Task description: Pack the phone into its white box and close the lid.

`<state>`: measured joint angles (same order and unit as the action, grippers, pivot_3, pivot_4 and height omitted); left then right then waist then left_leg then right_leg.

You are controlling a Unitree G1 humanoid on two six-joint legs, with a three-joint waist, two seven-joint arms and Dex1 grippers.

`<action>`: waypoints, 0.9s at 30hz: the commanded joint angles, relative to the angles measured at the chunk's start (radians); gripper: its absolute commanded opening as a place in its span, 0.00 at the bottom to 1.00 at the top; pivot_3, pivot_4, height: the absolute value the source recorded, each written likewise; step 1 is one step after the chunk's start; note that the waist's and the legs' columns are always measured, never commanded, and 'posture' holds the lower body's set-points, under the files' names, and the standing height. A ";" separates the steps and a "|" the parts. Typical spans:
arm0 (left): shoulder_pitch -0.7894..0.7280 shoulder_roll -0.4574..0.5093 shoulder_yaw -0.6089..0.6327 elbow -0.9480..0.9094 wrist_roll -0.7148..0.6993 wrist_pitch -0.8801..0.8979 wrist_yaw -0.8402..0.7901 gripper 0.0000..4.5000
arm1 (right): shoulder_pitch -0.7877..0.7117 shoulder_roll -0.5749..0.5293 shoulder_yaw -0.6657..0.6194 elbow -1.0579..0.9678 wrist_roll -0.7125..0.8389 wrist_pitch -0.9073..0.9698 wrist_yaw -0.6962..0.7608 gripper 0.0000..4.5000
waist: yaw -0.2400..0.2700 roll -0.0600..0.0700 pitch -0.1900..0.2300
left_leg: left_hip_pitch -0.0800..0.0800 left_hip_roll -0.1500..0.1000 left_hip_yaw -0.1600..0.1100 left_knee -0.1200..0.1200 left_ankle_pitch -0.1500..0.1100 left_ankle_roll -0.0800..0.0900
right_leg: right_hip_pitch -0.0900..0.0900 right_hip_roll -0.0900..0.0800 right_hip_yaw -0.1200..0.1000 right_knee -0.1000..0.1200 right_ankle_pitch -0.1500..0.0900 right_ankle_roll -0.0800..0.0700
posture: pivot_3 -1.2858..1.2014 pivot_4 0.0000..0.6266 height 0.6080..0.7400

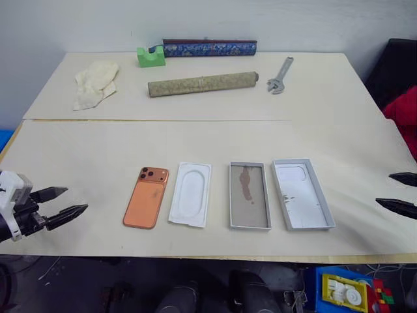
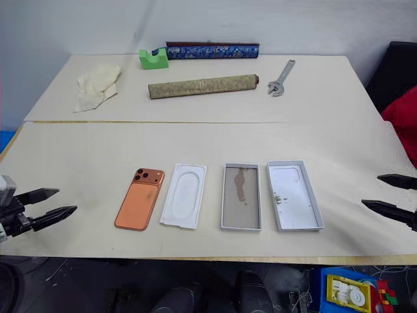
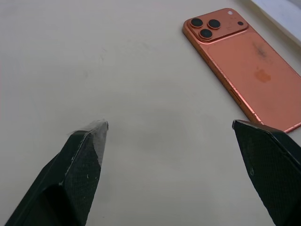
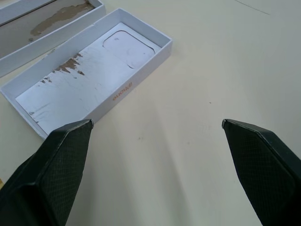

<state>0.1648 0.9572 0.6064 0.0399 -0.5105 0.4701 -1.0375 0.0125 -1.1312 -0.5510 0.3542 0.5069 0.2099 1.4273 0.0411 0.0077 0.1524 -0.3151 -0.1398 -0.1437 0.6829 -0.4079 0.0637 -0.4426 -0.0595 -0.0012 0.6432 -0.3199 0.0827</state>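
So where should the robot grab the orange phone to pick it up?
Probably by its two long edges, near the middle, coming straight down from above. The phone lies flat, camera side up, so only its thin sides offer a grip. The open left gripper is nearest, and the white insert sits close beside one edge.

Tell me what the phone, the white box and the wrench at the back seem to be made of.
The phone: likely metal and glass with a matte copper-orange finish and a shinier raised edge.
The white box: probably cardboard, its pale rim around a brown-stained, dull floor.
The wrench: apparently bare steel, grey with a soft sheen.
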 commanded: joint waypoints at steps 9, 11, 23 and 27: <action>0.000 0.011 -0.017 -0.041 -0.001 0.042 -0.006 0.99 | 0.063 0.035 -0.057 -0.208 0.024 0.104 -0.093 1.00 | 0.003 0.000 0.000 | 0.000 0.000 0.000 0.000 0.000 0.000 | 0.000 0.000 0.000 0.000 0.000 0.000 | 0.52 0.24 1.00; -0.002 0.011 -0.021 -0.045 -0.001 0.048 -0.003 0.99 | 0.067 0.037 -0.059 -0.225 0.023 0.111 -0.107 1.00 | 0.004 0.000 0.000 | 0.000 0.000 0.000 0.000 0.000 0.000 | 0.000 0.000 0.000 0.000 0.000 0.000 | 0.52 0.24 1.00; -0.148 0.004 -0.096 -0.195 -0.215 0.393 0.026 0.99 | 0.078 0.045 -0.072 -0.514 0.107 0.235 -0.189 1.00 | 0.007 0.000 0.000 | -0.001 0.000 0.000 0.001 0.000 0.000 | 0.000 0.000 0.000 0.001 0.000 0.000 | 0.52 0.24 1.00; -0.233 -0.010 -0.225 -0.295 -0.316 0.624 0.100 0.99 | 0.081 0.054 -0.044 -0.756 0.212 0.347 -0.239 1.00 | 0.008 0.000 0.000 | -0.001 0.000 0.000 0.001 0.000 0.000 | 0.000 0.000 0.000 0.001 0.000 0.000 | 0.52 0.24 1.00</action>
<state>-0.0562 0.9526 0.4130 -0.2055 -0.7749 1.0113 -0.9624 0.0961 -1.0839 -0.5818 -0.3069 0.6617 0.5238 1.2073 0.0493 0.0072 0.1523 -0.3160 -0.1400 -0.1440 0.6842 -0.4079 0.0637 -0.4431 -0.0596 -0.0015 0.6439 -0.3196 0.0832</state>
